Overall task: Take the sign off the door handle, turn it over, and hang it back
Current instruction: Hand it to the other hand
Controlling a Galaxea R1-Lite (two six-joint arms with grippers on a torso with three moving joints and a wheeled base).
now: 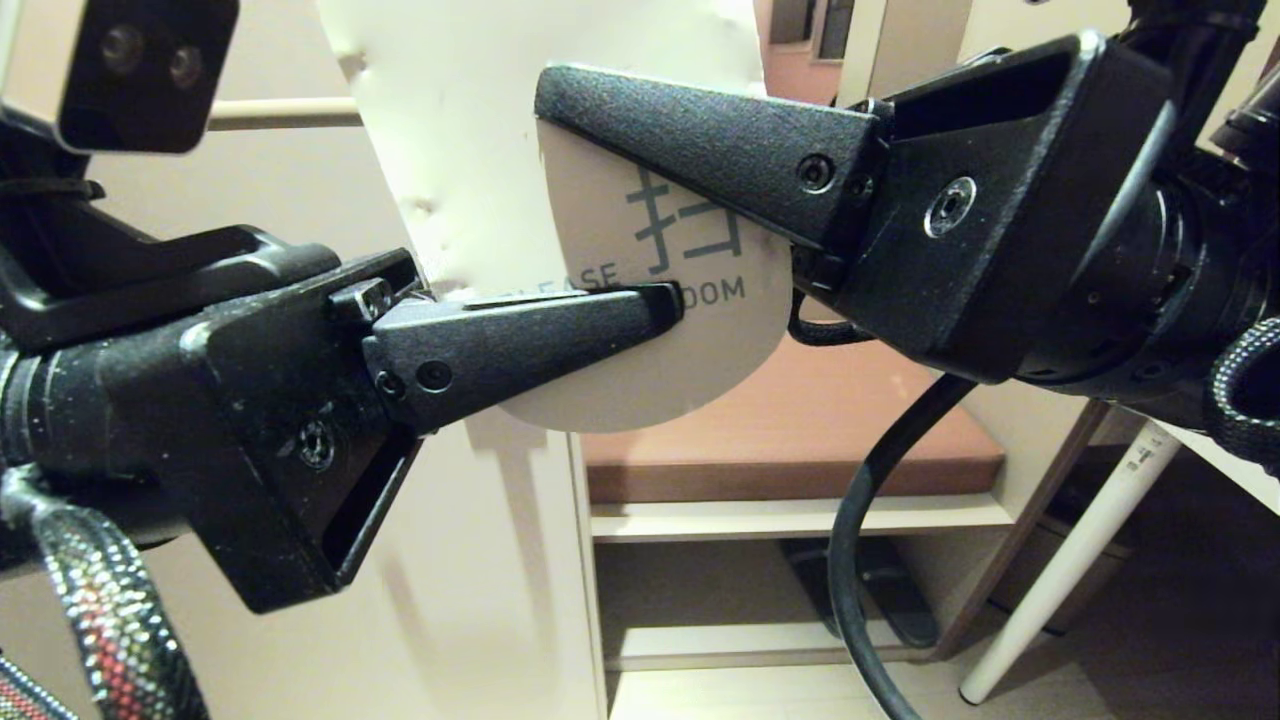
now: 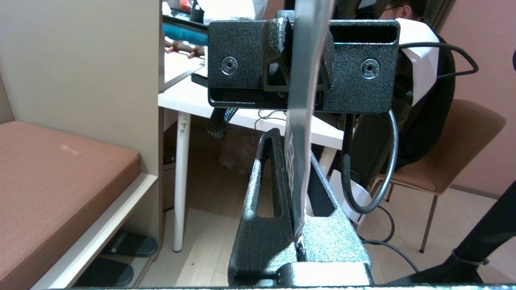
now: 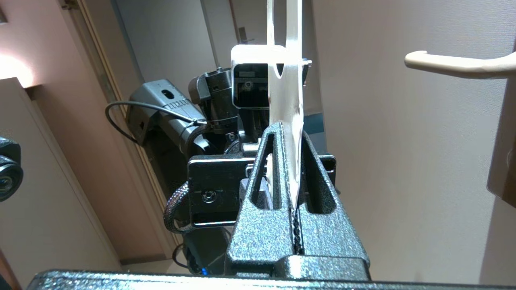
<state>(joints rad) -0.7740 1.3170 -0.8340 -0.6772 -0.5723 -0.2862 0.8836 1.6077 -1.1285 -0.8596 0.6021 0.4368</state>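
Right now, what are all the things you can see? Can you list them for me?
sign: one, white face with grey lettering, held off the handle between both grippers
door handle: one, cream, on the door beside the sign
cushion: one, brown, on a low shelf
slippers: two, dark, under that shelf
table: one, white
chair: one, brown
person: one, seated at the table
left gripper: black, jaws shut on sign
right gripper: black, jaws shut on sign

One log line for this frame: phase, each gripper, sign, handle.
phase: handover mid-air | left gripper: shut on sign | right gripper: shut on sign | sign: off handle, white face to head camera | handle: bare
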